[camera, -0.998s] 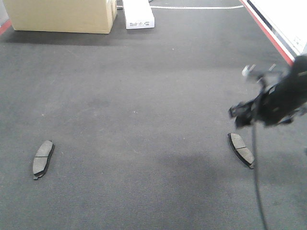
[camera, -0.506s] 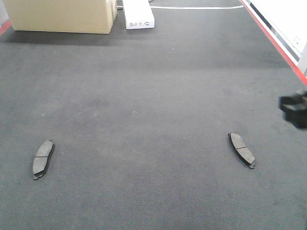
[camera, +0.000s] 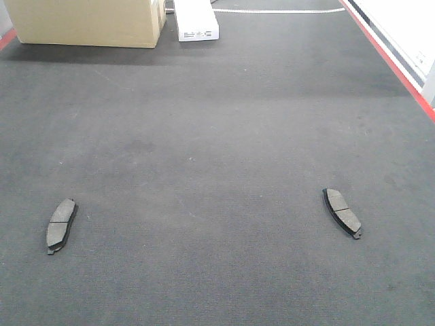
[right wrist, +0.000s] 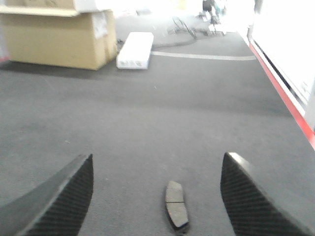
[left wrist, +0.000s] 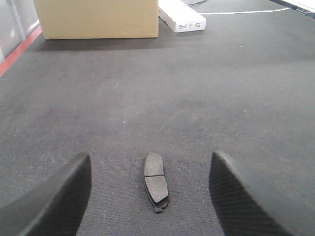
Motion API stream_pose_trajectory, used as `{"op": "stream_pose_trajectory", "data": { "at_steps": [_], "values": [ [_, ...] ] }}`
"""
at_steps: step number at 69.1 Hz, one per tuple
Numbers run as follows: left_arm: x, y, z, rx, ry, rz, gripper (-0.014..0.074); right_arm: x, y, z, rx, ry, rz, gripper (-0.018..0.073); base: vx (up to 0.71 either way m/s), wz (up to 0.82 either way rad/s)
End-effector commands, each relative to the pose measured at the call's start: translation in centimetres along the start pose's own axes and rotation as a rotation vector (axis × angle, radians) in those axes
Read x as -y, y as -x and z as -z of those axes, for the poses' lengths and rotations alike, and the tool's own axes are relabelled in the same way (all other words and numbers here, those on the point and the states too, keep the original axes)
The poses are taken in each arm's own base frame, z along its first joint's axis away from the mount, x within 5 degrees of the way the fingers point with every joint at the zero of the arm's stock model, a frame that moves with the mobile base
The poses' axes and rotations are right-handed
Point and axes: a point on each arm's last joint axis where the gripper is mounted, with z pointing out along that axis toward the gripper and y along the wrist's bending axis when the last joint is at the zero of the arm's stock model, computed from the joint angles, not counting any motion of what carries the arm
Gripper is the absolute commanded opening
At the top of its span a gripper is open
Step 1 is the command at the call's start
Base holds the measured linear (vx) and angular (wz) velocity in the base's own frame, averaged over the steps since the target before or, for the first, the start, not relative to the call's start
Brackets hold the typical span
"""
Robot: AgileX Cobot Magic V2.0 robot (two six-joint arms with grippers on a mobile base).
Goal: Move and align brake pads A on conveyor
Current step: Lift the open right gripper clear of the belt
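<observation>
Two brake pads lie flat on the dark conveyor (camera: 217, 136), grey side up and well apart. The left pad (camera: 60, 225) is toward the left edge. The right pad (camera: 342, 212) is toward the red right edge. The left gripper (left wrist: 150, 155) is spread wide above the left pad, not touching it. The right gripper (right wrist: 157, 156) is spread wide above the right pad. A cardboard box (camera: 88, 20) and a white box (camera: 196, 20) sit at the far end.

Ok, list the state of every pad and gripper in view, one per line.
Left brake pad: flat on the conveyor, friction face up, ungripped.
Right brake pad: flat, face up, ungripped, angled opposite to the left one.
Left gripper: open, empty.
Right gripper: open, empty.
</observation>
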Motion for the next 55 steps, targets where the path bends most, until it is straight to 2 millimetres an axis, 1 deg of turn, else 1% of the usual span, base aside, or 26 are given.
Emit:
{"op": "stream_pose_trajectory", "data": {
  "at_steps": [1,8,55],
  "values": [
    [0.10,1.29,0.18,0.081,-0.011,0.006,0.0481,0.05,0.43,0.27,0.098,-0.014,0.010,0.0507,0.00,0.00],
    [0.10,1.29,0.18,0.081,-0.011,0.006,0.0481,0.17,0.09,0.01,0.110,-0.026,0.015,0.0498,0.00,0.00],
    [0.10,1.29,0.18,0.081,-0.011,0.006,0.0481,0.16,0.05,-0.01,0.105,-0.025,0.014,0.0496,0.00,0.00]
  ]
}}
